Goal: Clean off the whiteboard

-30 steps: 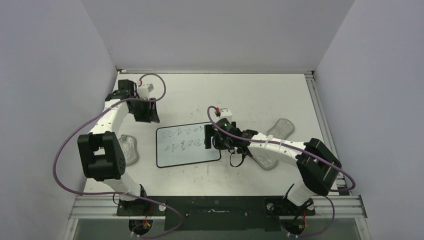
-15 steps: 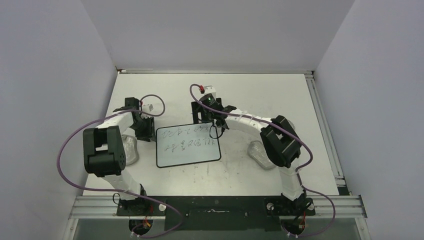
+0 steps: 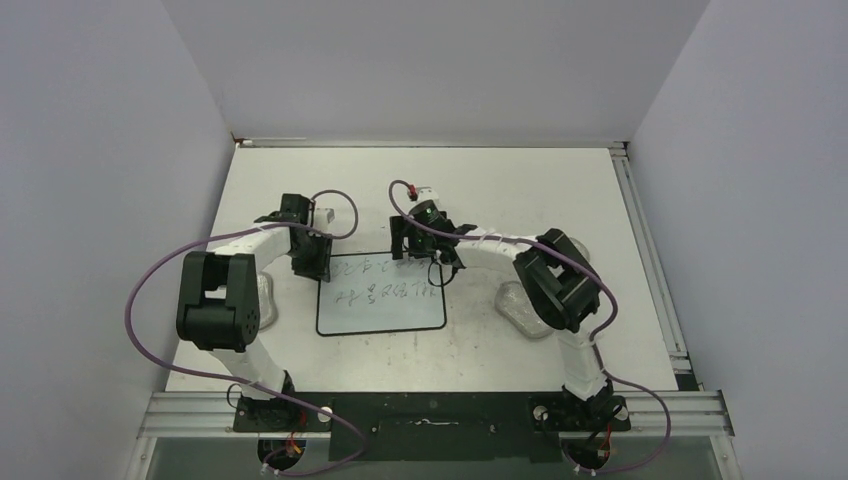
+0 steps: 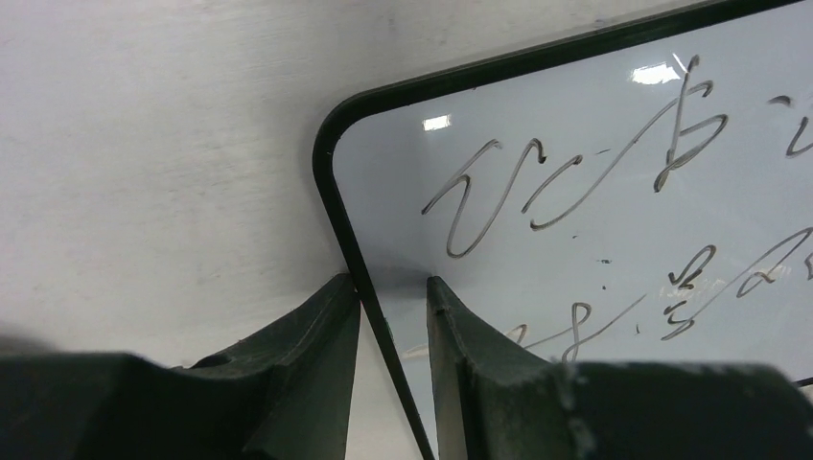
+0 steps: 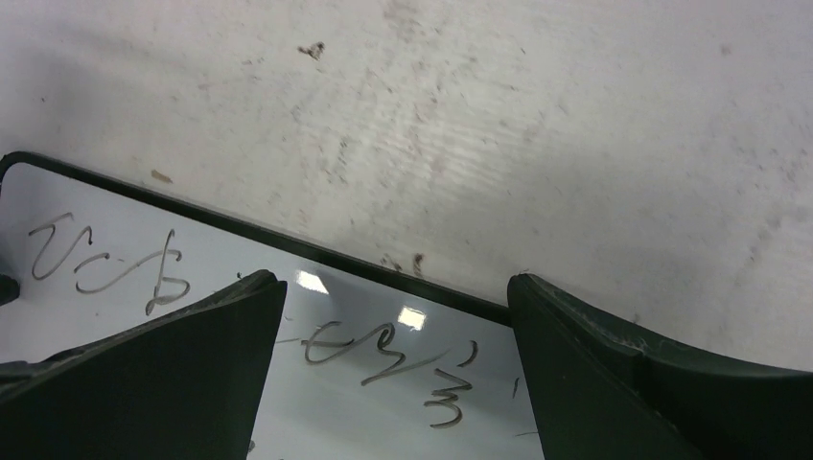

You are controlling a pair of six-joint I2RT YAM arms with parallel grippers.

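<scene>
Top external view: the whiteboard [image 3: 385,318] lies flat on the white counter [image 3: 520,190], near the middle and a little toward the arms, with two rows of dark scribbles [image 3: 385,293] across its far half. The left claw [image 3: 312,262] is down at its far left corner. The right claw [image 3: 414,248] is at the far edge, right of centre. In the left wrist view the left claw [image 4: 393,283] has its jaws a narrow way apart, astride the black rim [image 4: 537,57] just below the rounded corner. One finger [image 4: 316,364] is on the counter side and touches the rim. The other is over the white face with a sliver of space beside the rim, so it seems to pinch nothing, though the contact underneath is hidden. In the right wrist view the right claw [image 5: 395,283] is spread wide and holds nothing; the far rim crosses the gap between its fingers, one of them over the written surface. Three translucent grey lumps sit on the counter. One [image 3: 265,300] is just left of the whiteboard by the left arm. The others are to the right, apart from the whiteboard and partly under the right arm. They may be shallow shells; whether any of them holds anything cannot be told from above.
</scene>
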